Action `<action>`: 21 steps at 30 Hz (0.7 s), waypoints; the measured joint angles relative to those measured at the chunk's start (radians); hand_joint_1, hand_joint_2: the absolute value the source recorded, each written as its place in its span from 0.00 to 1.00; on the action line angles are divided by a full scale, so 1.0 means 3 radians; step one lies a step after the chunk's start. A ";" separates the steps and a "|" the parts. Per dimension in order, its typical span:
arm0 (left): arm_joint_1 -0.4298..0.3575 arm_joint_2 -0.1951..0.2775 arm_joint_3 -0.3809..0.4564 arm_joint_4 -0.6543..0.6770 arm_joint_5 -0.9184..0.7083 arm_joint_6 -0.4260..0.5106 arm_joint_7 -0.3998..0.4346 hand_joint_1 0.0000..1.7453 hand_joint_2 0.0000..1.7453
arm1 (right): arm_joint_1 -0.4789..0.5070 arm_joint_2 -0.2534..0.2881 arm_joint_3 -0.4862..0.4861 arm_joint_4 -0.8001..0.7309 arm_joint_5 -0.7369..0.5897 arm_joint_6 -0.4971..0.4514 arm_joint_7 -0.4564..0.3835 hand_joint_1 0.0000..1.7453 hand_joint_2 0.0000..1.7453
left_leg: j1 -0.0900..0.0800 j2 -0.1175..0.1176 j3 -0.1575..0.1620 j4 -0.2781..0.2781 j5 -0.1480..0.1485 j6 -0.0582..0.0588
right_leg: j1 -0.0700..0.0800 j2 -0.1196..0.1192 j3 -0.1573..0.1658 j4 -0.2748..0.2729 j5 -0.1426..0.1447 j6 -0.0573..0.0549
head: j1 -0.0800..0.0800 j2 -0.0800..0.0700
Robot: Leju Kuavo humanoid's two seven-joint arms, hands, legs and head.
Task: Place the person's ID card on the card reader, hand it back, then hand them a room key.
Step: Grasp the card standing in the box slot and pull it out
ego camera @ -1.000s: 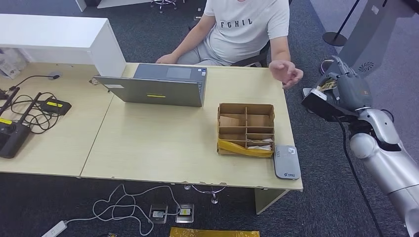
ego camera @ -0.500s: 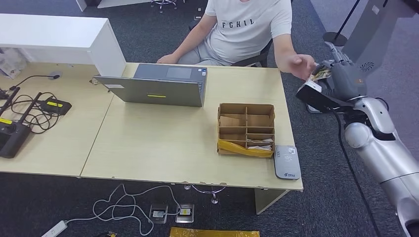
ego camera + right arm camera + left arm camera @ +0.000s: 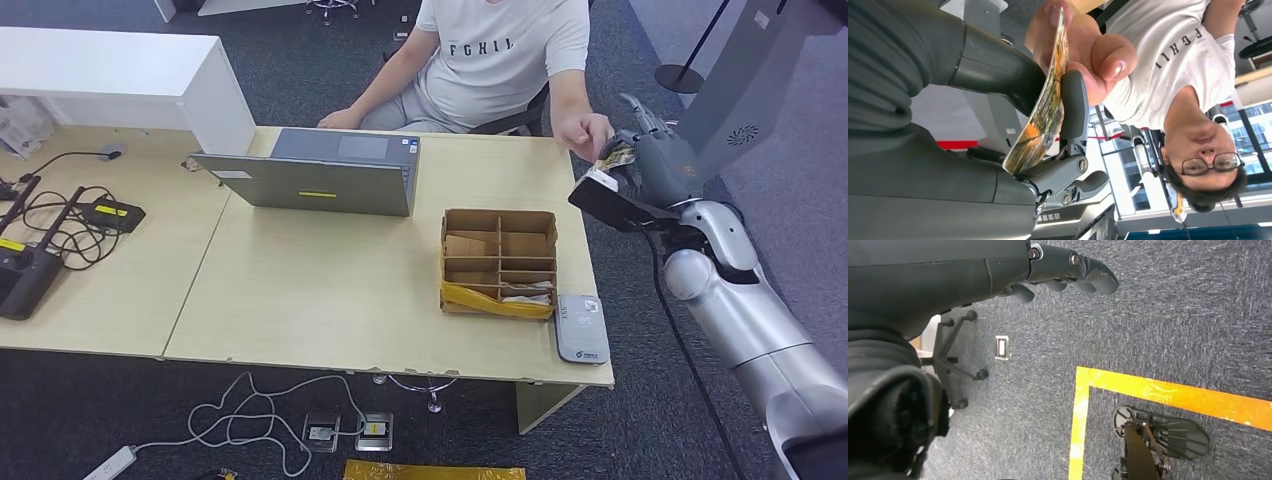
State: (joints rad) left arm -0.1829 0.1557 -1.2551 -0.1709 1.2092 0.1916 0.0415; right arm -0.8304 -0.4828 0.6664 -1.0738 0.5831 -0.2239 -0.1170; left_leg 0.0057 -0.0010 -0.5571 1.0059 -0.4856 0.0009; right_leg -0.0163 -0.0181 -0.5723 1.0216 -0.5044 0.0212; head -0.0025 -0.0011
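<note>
While the bench (image 3: 330, 290) carried a laptop (image 3: 318, 178), a divided cardboard box (image 3: 498, 262) and the grey card reader (image 3: 581, 327) at its near right corner, the action sat off its far right edge. The seated person (image 3: 495, 60) reached out there, and the person's hand (image 3: 585, 130) met the right hand (image 3: 640, 160), which was raised beyond the bench corner.

That right hand pinched a printed card (image 3: 1040, 107) between thumb and a dark finger, and the person's fingers (image 3: 1088, 55) had closed on the card's far end. It looked thin, light and glossy, so likely slippery; it bowed slightly in the grip, so it should be taken by the flat faces near an edge.

From the head view the card was a small bright sliver (image 3: 617, 157); the right wrist view showed both grips on it. The left hand (image 3: 1068, 275) hung over carpet, fingers loosely curled, holding nothing.
</note>
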 joint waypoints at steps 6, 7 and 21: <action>0.0002 -0.0003 0.0000 0.0000 -0.0008 -0.0016 0.0007 0.00 0.00 | 0.0015 0.0049 0.0015 0.0035 0.0006 -0.0004 0.0011 0.07 1.00 | 0.0000 0.0000 0.0000 0.0000 0.0000 0.0000 | 0.0000 0.0000 0.0000 0.0000 0.0000 0.0000 | 0.0000 0.0000; 0.0003 -0.0003 0.0000 0.0000 -0.0011 -0.0021 0.0009 0.00 0.00 | 0.0026 0.0053 0.0018 0.0041 0.0005 -0.0005 0.0021 0.04 1.00 | 0.0000 0.0000 0.0001 0.0000 0.0000 0.0000 | 0.0000 0.0000 0.0000 0.0000 0.0000 0.0000 | 0.0000 0.0000; 0.0005 -0.0003 0.0000 0.0000 -0.0037 -0.0036 0.0023 0.00 0.00 | 0.0168 0.0071 0.0018 0.0042 0.0058 -0.0018 0.0178 0.00 1.00 | 0.0000 0.0000 0.0002 0.0000 0.0000 0.0000 | 0.0000 0.0002 0.0000 0.0000 0.0000 0.0000 | 0.0000 0.0000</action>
State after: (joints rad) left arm -0.1815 0.1550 -1.2551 -0.1709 1.1982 0.1808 0.0484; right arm -0.7801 -0.4616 0.6718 -1.0613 0.6003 -0.2294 -0.0637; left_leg 0.0057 -0.0008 -0.5565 1.0059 -0.4856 0.0009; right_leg -0.0163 -0.0175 -0.5724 1.0216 -0.5044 0.0212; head -0.0025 -0.0010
